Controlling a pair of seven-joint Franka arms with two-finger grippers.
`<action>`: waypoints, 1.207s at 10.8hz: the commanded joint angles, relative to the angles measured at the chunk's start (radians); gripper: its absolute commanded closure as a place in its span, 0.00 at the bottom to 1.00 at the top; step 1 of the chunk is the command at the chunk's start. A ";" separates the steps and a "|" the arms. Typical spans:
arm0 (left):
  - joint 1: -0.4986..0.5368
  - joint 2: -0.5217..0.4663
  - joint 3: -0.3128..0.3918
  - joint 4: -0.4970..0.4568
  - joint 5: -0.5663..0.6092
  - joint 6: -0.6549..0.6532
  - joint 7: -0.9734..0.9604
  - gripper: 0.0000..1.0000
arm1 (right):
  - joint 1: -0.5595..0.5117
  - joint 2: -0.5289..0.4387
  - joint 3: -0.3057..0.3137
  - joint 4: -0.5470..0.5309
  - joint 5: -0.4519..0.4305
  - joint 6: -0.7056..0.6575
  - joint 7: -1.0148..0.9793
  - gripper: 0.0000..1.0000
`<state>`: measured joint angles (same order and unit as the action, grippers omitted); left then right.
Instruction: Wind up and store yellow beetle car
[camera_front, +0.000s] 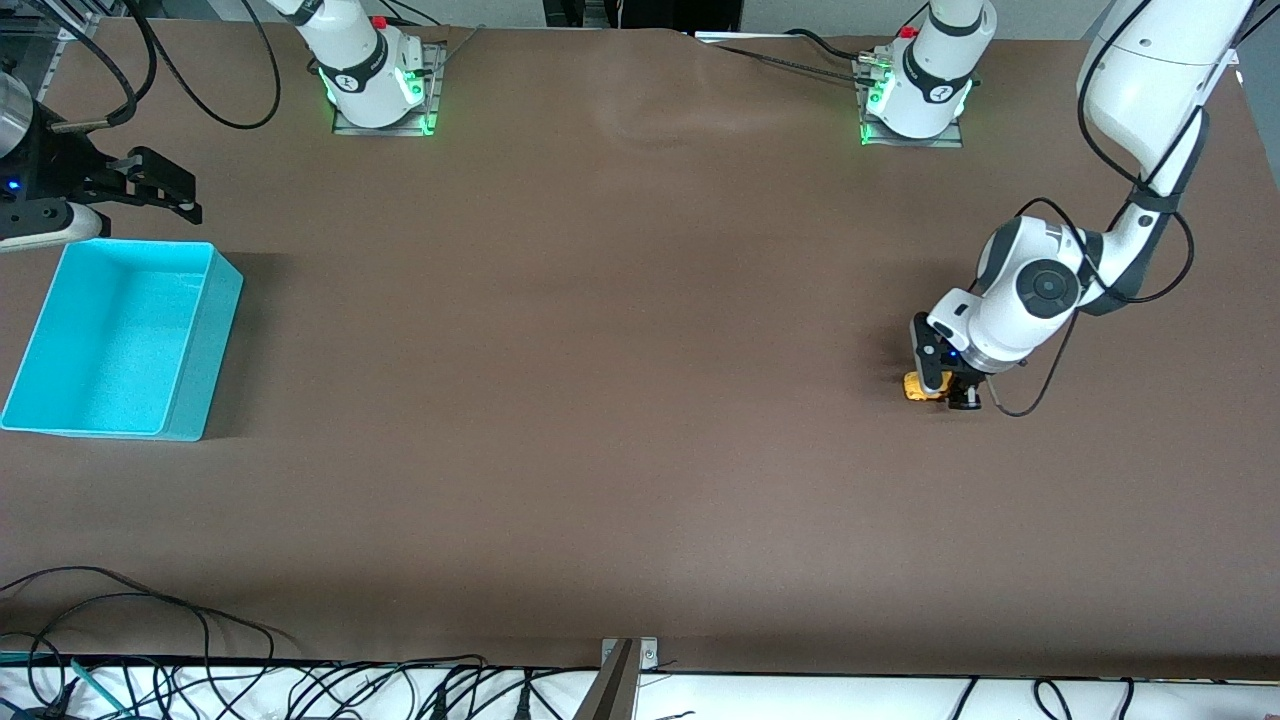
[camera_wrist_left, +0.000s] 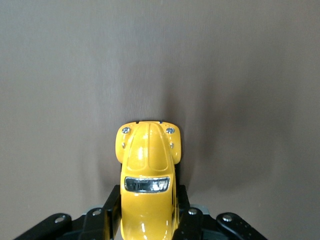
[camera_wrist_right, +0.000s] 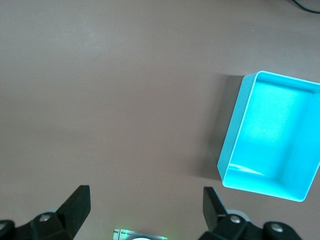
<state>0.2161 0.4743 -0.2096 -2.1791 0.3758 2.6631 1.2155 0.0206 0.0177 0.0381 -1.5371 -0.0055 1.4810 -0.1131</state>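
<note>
The yellow beetle car (camera_front: 918, 386) sits on the brown table at the left arm's end. In the left wrist view the car (camera_wrist_left: 148, 172) shows between the black fingers (camera_wrist_left: 111, 210), which press on both its sides. My left gripper (camera_front: 945, 385) is shut on the car at table level. The turquoise bin (camera_front: 120, 340) stands open and empty at the right arm's end; it also shows in the right wrist view (camera_wrist_right: 270, 160). My right gripper (camera_front: 160, 190) is open and empty in the air, high above the table, and it waits there.
The brown table mat (camera_front: 600, 400) spans the view. Cables (camera_front: 150, 660) and a metal bracket (camera_front: 625, 670) lie along the edge nearest the front camera. The two arm bases (camera_front: 380, 80) (camera_front: 915, 90) stand at the edge farthest from it.
</note>
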 joint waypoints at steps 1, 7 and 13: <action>0.063 0.095 0.004 0.038 0.029 0.017 0.074 1.00 | 0.002 -0.004 0.000 0.008 -0.011 -0.013 -0.011 0.00; 0.164 0.089 0.003 0.070 0.029 -0.018 0.232 1.00 | 0.002 -0.004 0.000 0.008 -0.011 -0.013 -0.011 0.00; 0.242 0.092 0.003 0.093 0.020 -0.037 0.344 1.00 | 0.002 -0.004 0.000 0.008 -0.011 -0.013 -0.011 0.00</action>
<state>0.4351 0.5068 -0.2077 -2.1154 0.3758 2.6295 1.5204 0.0206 0.0177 0.0382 -1.5371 -0.0055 1.4810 -0.1133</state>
